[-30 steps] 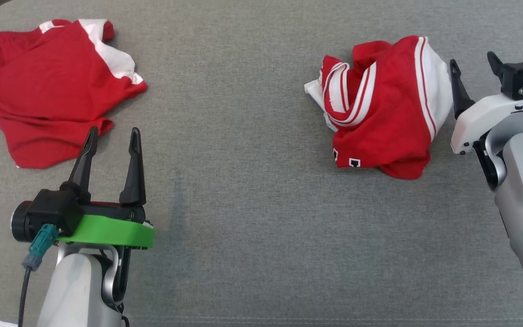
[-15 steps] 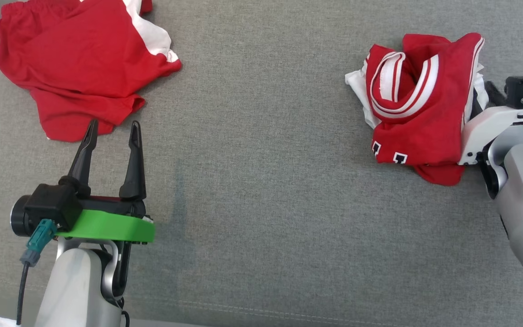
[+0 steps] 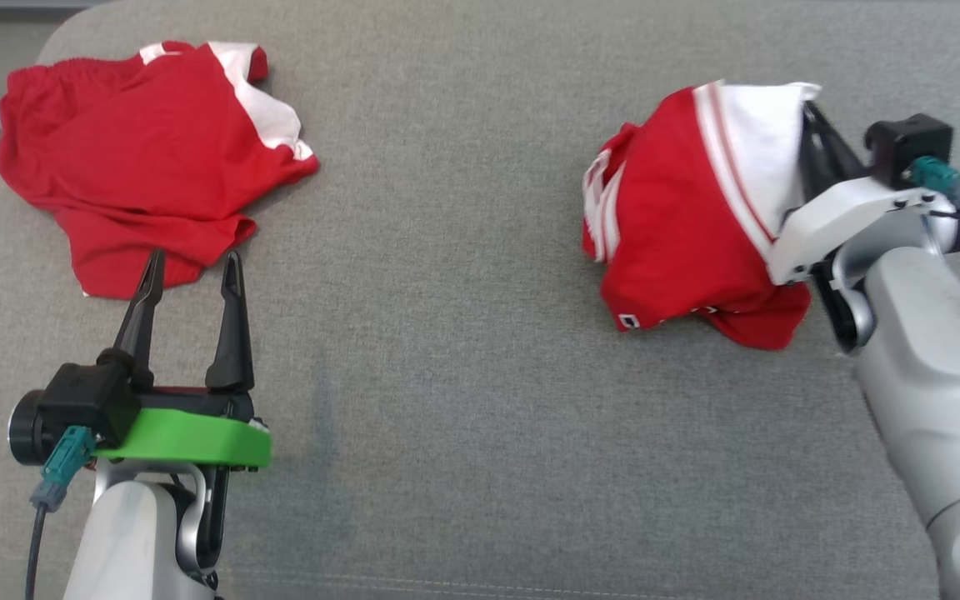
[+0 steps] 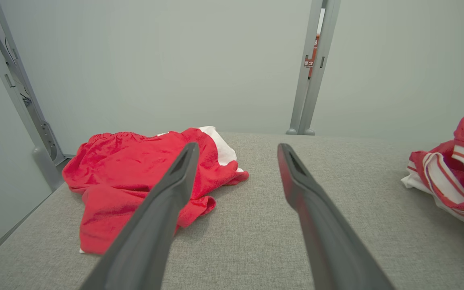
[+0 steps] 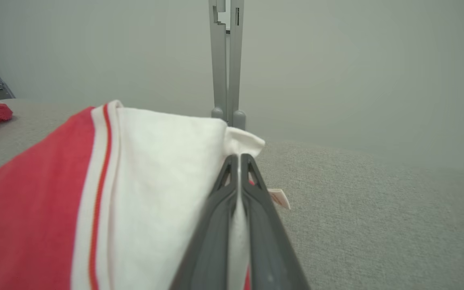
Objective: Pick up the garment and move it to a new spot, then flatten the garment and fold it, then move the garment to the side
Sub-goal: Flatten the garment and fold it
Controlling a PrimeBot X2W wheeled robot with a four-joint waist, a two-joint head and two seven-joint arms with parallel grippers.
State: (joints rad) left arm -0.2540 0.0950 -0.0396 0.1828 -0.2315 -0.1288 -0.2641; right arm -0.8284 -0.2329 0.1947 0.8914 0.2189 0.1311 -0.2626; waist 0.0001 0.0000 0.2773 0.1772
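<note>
jersey, red with white striped trim, lies bunched at the right side of the grey fabric surface. Its white panel is pulled up at the right edge, while the red bulk and hem rest on the fabric. right claw is clenched on that white panel: the right wrist view shows both fingers pressed together with a sliver of white cloth pinched between them, and a corner of the panel pokes out past the tips. A second ago this claw stood released just beside the jersey's right edge, apart from it; now it has gone in and closed, and the pinched edge tents higher than the rest. Judgement: the pick-up grasp is made and the lift has barely begun, so move, flatten, fold and set-aside all remain. The grip is on a thin edge near a corner and may slip or drag only one layer. left claw is released, fingers apart, low at the left. Its tips are at the lower hem of the red shorts, which lie crumpled far left, well apart from the jersey; contact there cannot be told
</note>
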